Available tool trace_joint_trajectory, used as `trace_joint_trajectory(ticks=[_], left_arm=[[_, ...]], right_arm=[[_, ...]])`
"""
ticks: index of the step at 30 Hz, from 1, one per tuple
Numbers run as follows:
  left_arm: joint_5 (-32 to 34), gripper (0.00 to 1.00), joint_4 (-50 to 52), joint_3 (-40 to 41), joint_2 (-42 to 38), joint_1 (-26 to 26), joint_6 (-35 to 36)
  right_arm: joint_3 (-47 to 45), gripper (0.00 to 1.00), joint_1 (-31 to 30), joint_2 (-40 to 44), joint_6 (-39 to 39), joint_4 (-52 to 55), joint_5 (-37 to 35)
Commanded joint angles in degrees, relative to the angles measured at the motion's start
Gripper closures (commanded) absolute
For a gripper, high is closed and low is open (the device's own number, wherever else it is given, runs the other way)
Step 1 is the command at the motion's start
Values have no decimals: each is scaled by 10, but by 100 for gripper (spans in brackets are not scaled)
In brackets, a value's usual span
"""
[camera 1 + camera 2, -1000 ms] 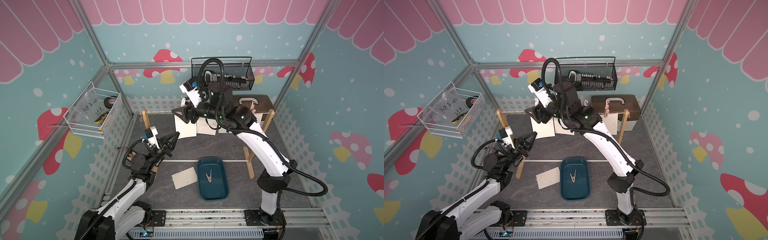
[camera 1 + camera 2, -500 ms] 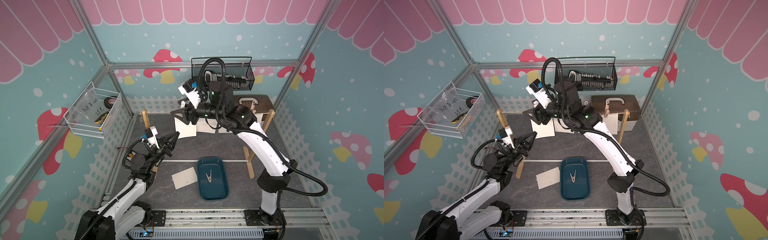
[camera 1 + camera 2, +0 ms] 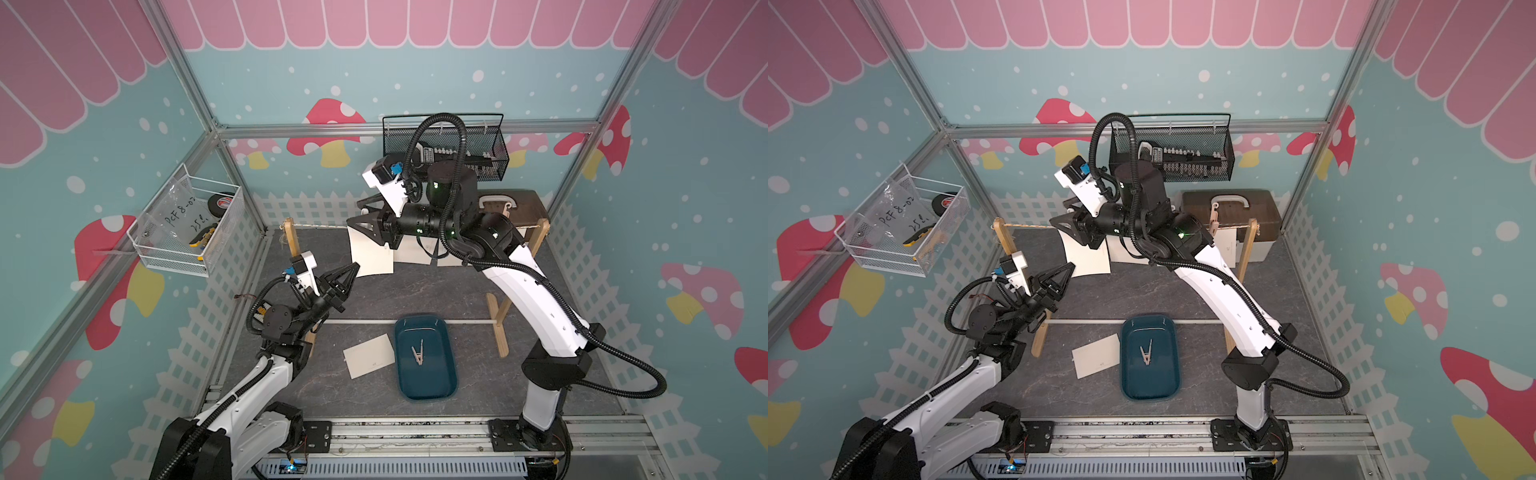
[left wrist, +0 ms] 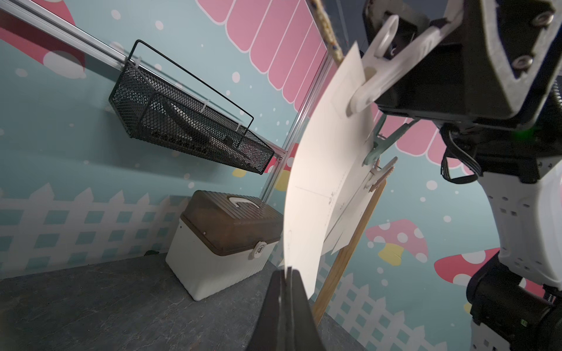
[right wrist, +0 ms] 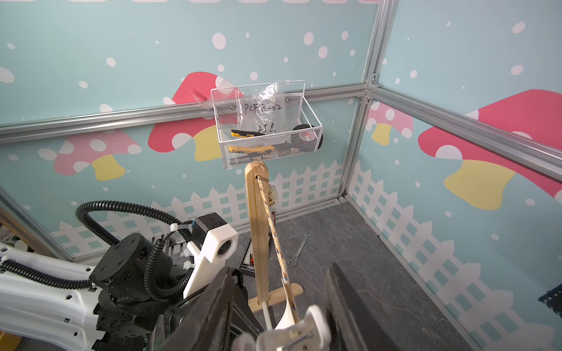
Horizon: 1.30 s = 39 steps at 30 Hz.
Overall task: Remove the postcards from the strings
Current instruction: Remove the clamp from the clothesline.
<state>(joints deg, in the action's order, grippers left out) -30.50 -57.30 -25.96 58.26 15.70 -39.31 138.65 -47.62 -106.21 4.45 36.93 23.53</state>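
Observation:
Twine, the strings [image 3: 320,227] [image 5: 273,231], runs between two wooden posts. Cream postcards hang from it. My left gripper [image 3: 355,266] [image 4: 287,270] is shut on the lower corner of the leftmost hanging postcard [image 3: 372,253] [image 4: 322,170], which bows upward to the line. A white clothespin [image 5: 304,328] [image 4: 368,82] pins that card's top to the string. My right gripper [image 3: 352,221] [image 5: 278,269] straddles the string there, with its fingers pressed on the pin's handles. More postcards [image 3: 1227,249] [image 4: 349,212] hang further along, partly hidden by my right arm. Another postcard [image 3: 369,356] lies flat on the floor.
A dark blue tray [image 3: 444,386] beside the loose card holds one clothespin [image 3: 418,353]. Green [image 4: 383,142] and beige [image 4: 380,176] pins grip the other cards. A brown-lidded box [image 3: 1225,208] stands at the back right. A wrench [image 5: 299,249] lies near the left post [image 5: 257,218].
My right gripper's jaws have narrowed onto the white clothespin and the wrist has shifted slightly. The left gripper has stayed shut on the card's corner.

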Motion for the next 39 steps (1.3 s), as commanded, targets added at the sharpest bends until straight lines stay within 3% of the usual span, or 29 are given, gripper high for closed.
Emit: trace_joint_trajectory(ticks=[1,7,12,16,28,39], left_arm=[[-21,98,13,-22,5,-3,-11],[-20,99,15,-23,4,-4,-12],[-20,99,18,-24,2,-4,-12],[-20,99,20,-23,0,-5,-12],[-22,100,19,-26,5,-6,-17],[-17,100,49,-19,-14,-6,-15]], right_arm=[[-7,57,2,16,-12,-14,12],[-13,61,2,15,-15,-13,12],[-21,55,2,13,-24,-12,1],[-21,56,3,12,-30,-12,-1],[-18,76,6,9,-25,-27,-24],[-5,86,6,3,-5,-41,-32]])
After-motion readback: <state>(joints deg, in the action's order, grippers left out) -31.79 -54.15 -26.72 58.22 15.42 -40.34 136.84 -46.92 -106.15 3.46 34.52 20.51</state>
